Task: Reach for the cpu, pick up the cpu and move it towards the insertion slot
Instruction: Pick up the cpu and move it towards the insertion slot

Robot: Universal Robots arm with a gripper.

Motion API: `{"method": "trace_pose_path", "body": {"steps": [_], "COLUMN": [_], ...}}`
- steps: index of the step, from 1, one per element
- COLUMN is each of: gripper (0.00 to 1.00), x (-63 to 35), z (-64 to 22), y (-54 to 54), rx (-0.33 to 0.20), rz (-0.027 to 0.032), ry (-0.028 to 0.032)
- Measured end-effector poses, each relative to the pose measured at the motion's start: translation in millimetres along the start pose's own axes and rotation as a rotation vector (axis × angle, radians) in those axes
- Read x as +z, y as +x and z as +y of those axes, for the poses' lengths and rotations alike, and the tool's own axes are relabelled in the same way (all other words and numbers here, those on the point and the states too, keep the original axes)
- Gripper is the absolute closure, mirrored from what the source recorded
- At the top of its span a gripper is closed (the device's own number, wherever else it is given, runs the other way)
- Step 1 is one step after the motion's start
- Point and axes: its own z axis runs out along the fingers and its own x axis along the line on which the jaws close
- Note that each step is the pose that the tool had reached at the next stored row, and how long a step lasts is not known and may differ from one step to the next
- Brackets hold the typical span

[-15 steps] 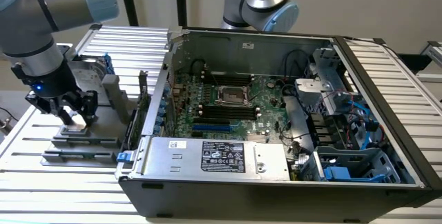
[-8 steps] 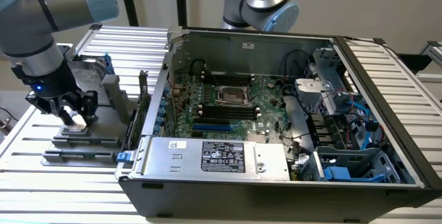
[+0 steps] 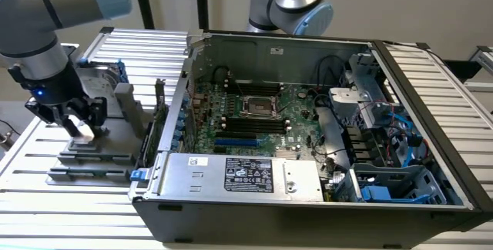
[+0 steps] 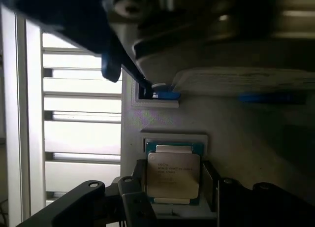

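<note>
The cpu is a flat square chip with a silver-grey top and a teal rim, lying in a pale recess of a grey holder on the table, at the exterior view's left. My gripper is down on that holder. In the wrist view the gripper is shut on the cpu, with one dark finger against one edge and the other finger against the opposite edge. The insertion slot, a silvery square frame with a dark centre, sits on the motherboard inside the open computer case.
The open black computer case fills the exterior view's middle and right, with its side wall between the holder and the motherboard. An upright silver drive with a blue frame stands behind the holder. A second arm hangs over the case's back. The table is slatted metal.
</note>
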Motion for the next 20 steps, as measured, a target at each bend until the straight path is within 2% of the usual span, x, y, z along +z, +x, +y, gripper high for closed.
{"method": "trace_pose_path", "body": {"steps": [3,8,14,20], "gripper": [0.46,0.46,0.46,0.46], "x": [-10.0,-32.3,-59.7,-87.0], "z": [0.0,-0.2,-0.3,-0.6], "y": [-0.5,-1.9,-6.2,-16.3], "rx": [0.0,0.0,0.0,0.0], "rz": [0.0034,0.0097,0.0136,0.0163], "ry": [-0.0001,-0.0001,-0.0003,-0.0003]}}
